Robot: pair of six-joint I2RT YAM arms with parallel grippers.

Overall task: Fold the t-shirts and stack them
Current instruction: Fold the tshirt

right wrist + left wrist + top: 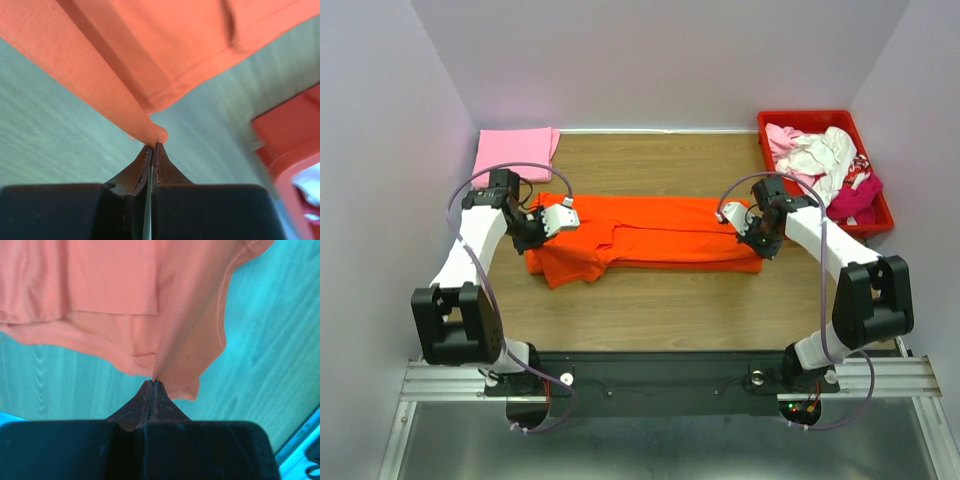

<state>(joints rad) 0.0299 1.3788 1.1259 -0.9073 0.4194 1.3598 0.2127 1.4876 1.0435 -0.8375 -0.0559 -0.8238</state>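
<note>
A bright orange t-shirt (660, 230) lies stretched across the middle of the wooden table, partly folded lengthwise. My left gripper (533, 240) is at its left end. In the left wrist view that gripper (152, 382) is shut, pinching a fold of the orange cloth (100, 290). My right gripper (757, 243) is at the shirt's right end. Seen from the right wrist, that gripper (153, 146) is shut on a corner of the orange cloth (150, 40). A light pink t-shirt (515, 152) lies folded at the back left.
A red plastic crate (825, 118) stands at the back right with white and magenta t-shirts (820, 155) heaped in it. Its rim (285, 140) shows close to the right gripper. Grey walls enclose the table on three sides.
</note>
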